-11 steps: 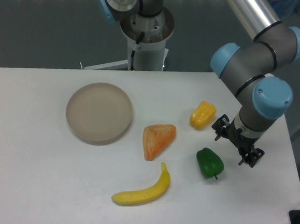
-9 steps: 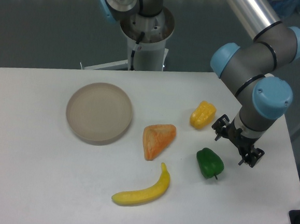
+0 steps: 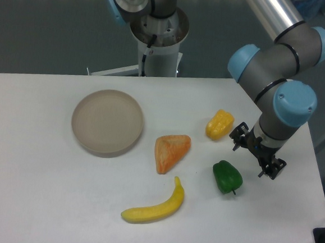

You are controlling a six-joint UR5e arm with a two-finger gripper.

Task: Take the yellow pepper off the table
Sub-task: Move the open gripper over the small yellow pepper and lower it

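Note:
The yellow pepper (image 3: 219, 124) lies on the white table (image 3: 44, 191), right of centre. It is small, glossy and lumpy. My gripper (image 3: 255, 155) hangs just to the right of it and slightly nearer the camera, above the table. Its two dark fingers stand apart, with nothing between them. The gripper does not touch the pepper. The green pepper (image 3: 226, 176) lies just below and left of the gripper.
A round beige plate (image 3: 107, 121) sits at the left. An orange wedge-shaped toy (image 3: 171, 151) lies in the middle. A yellow banana (image 3: 154, 205) lies near the front. The table's right edge runs close behind the gripper. The arm's base (image 3: 158, 37) stands at the back.
The gripper and wrist have hardly moved. The objects on the table have not moved.

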